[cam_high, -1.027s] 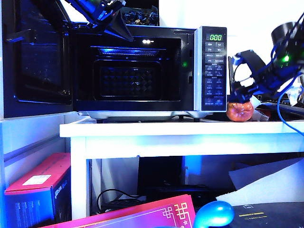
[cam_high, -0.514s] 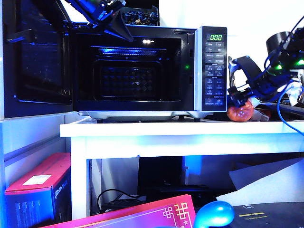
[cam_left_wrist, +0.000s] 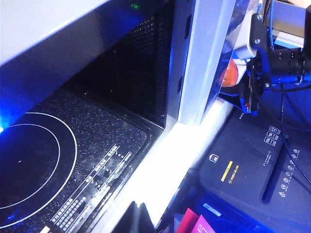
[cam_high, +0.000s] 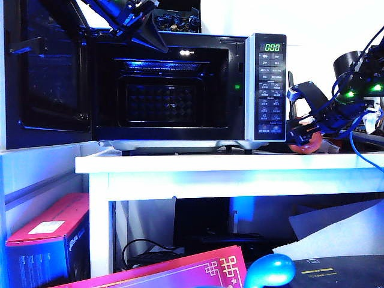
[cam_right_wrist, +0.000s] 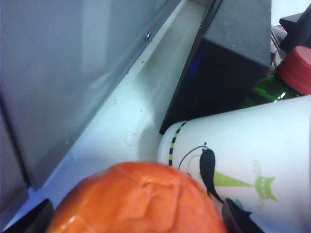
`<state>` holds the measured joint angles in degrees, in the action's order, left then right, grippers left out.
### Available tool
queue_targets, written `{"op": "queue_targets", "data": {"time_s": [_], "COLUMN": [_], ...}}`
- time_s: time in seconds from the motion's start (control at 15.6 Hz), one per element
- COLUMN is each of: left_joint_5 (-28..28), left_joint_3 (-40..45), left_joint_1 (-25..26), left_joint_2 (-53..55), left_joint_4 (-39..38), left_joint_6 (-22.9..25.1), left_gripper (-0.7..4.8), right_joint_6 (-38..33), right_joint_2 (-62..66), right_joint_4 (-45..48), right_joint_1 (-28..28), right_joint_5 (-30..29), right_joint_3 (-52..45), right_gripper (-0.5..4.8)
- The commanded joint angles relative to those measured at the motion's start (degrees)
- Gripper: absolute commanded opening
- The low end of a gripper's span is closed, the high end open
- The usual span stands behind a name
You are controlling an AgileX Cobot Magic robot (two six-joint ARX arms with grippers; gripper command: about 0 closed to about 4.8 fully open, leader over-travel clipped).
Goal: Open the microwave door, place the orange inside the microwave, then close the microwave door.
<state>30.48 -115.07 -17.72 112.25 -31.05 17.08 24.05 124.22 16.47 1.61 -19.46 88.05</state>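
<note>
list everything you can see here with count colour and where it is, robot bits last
microwave: 1, silver and black, on the white table
microwave door: 1, black glass, swung open at the left
orange: 1, orange-red, on the table right of the microwave, between the right gripper's fingers
table: 1, white, under the microwave
paper cup: 1, white with green and black drawings, lying beside the orange
bottle: 1, green with red cap, behind the cup
box: 1, pink-red, on the floor at lower left
left gripper: 1, dark, by the microwave's top front edge
right gripper: 1, dark, open around the orange
</note>
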Motion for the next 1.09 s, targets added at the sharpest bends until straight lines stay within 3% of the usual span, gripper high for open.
{"op": "queue_targets", "data": {"time_s": [0.06,0.19,0.51,1.09], "left_joint_5": [0.39,0.39,0.39,0.39], "left_joint_3": [-0.02,-0.02,-0.02,-0.02], "left_joint_1": [-0.02,-0.02,-0.02,-0.02], "left_joint_2": [0.07,0.07,0.07,0.07], "left_joint_4": [-0.17,-0.17,-0.20,-0.13], "left_joint_6": [0.02,0.02,0.02,-0.13], "left_gripper": [-0.05,-0.05,-0.05,-0.05], "right_joint_6": [-0.02,-0.02,0.00,-1.09], "right_joint_2": [0.13,-0.11,-3.52,-21.79], "right_joint_4": [-1.25,-1.46,-5.77,-25.57], "right_joint_1": [-0.04,-0.07,0.02,0.61], "right_joint_5": [-0.15,-0.13,2.05,3.04], "right_joint_3": [0.09,0.09,0.04,0.00], "right_gripper": [3.62,2.60,2.61,2.61]}}
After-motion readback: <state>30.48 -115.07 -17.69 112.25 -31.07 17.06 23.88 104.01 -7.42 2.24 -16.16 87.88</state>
